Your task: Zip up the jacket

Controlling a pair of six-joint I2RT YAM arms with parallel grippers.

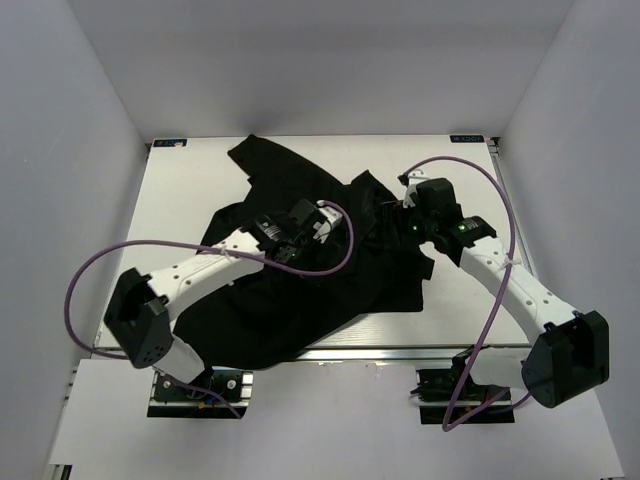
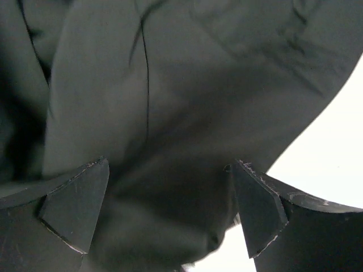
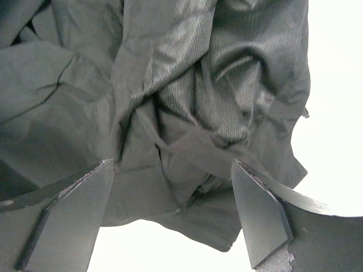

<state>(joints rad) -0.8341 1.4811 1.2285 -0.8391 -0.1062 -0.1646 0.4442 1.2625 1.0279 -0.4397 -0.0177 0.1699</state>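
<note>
The jacket [image 1: 330, 300] lies crumpled across the middle of the table [image 1: 180, 200], one part reaching toward the far left, its lower part at the near edge. Both arms hang over it: the left gripper [image 2: 167, 170] over smooth cloth near the centre, the right gripper [image 3: 173, 167] over bunched folds at the jacket's right edge. Both sets of jaws stand wide open with nothing in them. No zipper shows in any view, so I judge the work is at the arranging stage. Next, the front must be spread flat and the zipper's two ends found.
</note>
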